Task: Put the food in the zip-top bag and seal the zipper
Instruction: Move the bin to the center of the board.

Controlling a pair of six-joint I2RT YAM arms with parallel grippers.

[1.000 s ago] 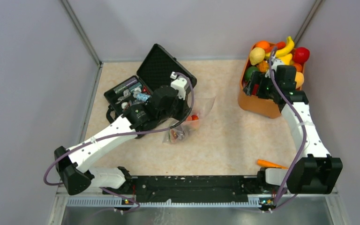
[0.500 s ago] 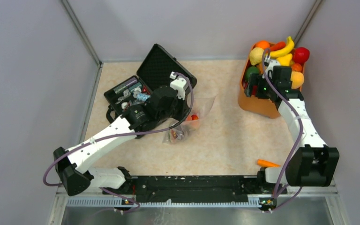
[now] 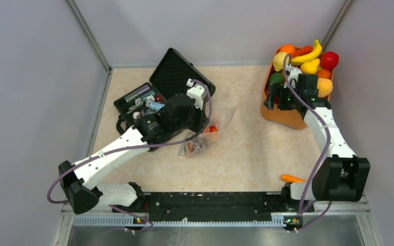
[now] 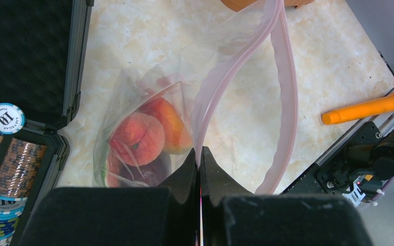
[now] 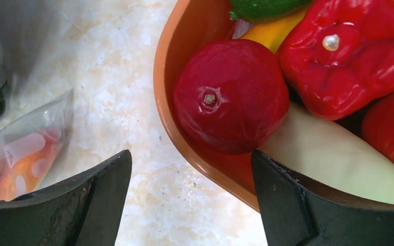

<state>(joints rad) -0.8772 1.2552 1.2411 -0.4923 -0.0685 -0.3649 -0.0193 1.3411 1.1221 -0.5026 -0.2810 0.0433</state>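
Off to the left of the left hand (image 4: pixel 200 156), a black case (image 4: pixel 25 51) lies open on the worktop (image 4: pixel 133 31), with poker chips (image 4: pixel 3 118) stacked in its tray. The left hand's fingers are pressed together and pinch one lip of the zip-top bag (image 4: pixel 128 97) at its mouth. The bag sprawls on the worktop just ahead of that hand, gaping open. The other lip of the zipper (image 4: pixel 287 92) loops out in a long pink arc to the hand's right. Inside the bag a peach (image 4: pixel 138 136) rests against another orange-red piece, with something darker under them that I cannot make out. Further to that hand's right, near the worktop's edge, lies an orange stick (image 4: pixel 369 107).

Across the room, the right hand (image 5: pixel 189 164) hangs with its fingers spread wide and nothing between them, over the near wall of an orange tub (image 5: pixel 184 46). Just ahead of its fingers a red apple (image 5: pixel 231 95) sits against the tub wall. A red pepper (image 5: pixel 349 51) touches the apple on the hand's right, and a pale yellow piece (image 5: pixel 338 159) lies nearer the hand. A banana (image 3: pixel 312 53) tops the heap in the tub.
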